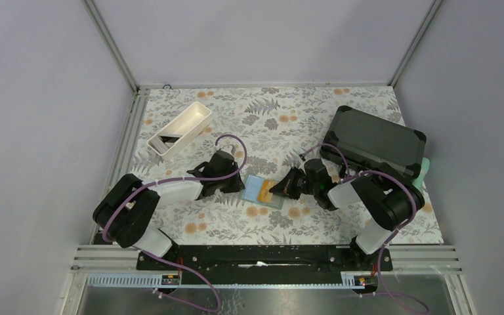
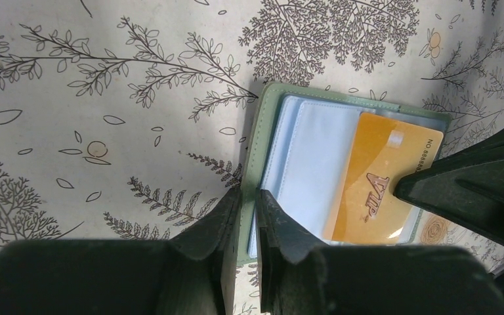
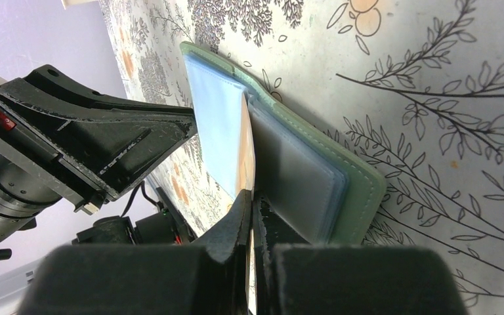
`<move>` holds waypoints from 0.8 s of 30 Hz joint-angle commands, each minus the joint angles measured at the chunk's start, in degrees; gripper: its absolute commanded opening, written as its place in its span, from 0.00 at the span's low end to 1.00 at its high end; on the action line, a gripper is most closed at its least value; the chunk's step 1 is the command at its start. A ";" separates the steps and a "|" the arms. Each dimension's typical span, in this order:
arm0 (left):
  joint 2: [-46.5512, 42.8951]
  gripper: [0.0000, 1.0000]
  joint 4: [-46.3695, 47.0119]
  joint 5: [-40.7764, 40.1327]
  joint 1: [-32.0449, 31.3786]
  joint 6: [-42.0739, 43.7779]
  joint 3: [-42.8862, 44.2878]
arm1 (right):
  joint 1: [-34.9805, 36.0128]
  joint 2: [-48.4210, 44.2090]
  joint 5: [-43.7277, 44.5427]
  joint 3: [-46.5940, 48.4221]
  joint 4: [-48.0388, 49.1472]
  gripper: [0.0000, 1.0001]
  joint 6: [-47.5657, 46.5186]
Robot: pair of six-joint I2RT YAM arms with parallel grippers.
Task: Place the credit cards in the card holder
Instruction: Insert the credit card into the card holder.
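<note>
Left gripper [image 2: 250, 220]: nearly closed, pinching the left edge of the open card holder [image 2: 263, 138]. The green cover and a pale blue leaf pass between its fingers, so it acts as the anchor.
Right gripper [image 3: 250, 213]: fully closed on the gold card [image 3: 247, 151], gripping it by its outer end (from this wrist the card shows edge-on).
Card holder: lies open on the flowered table [image 1: 289, 111], between the two grippers and near the middle.
Gold card: in the left wrist view it lies across the right part of the blue pockets, printed face up. I cannot tell whether its leading edge is already inside a slot or only resting on top.
Step in hand: most likely feeding this card into a pocket.
Doing it well: hold the card almost flat against the leaf, with its long edges square to the pocket mouth. Push slowly towards the anchored side. The left grip needs to be firm enough that the holder does not slide with the push.
Risk: a tilted card could ride over the slot lip or buckle the thin plastic leaf.
Tray [image 1: 191, 136]: white, at the far left, with a dark shape [image 1: 170, 138] inside (possibly more cards, but too small to tell).
Black case [image 1: 374, 139]: at the far right, behind the right arm and well apart from the holder.
</note>
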 commanded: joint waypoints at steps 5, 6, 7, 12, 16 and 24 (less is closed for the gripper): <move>-0.86 0.16 1.63 0.90 -0.10 0.70 0.66 | 0.43 -0.17 0.66 -1.93 -1.43 0.00 0.86; -0.89 0.16 1.64 0.97 -0.10 0.78 0.66 | 0.42 0.19 0.46 -1.89 -0.98 0.00 0.98; -0.84 0.15 1.62 0.93 -0.10 0.79 0.63 | 0.42 0.47 0.27 -1.89 -0.42 0.00 1.26; -1.12 0.14 1.63 1.20 -0.08 0.88 0.41 | 0.81 1.01 0.20 -1.55 0.25 0.00 1.65; -1.23 0.14 1.73 1.48 -0.10 0.96 0.40 | 0.93 1.14 0.23 -1.37 0.35 0.00 1.73; -1.00 0.13 2.08 2.13 -0.10 0.96 0.38 | 1.05 2.11 -0.13 -1.06 1.70 0.00 2.18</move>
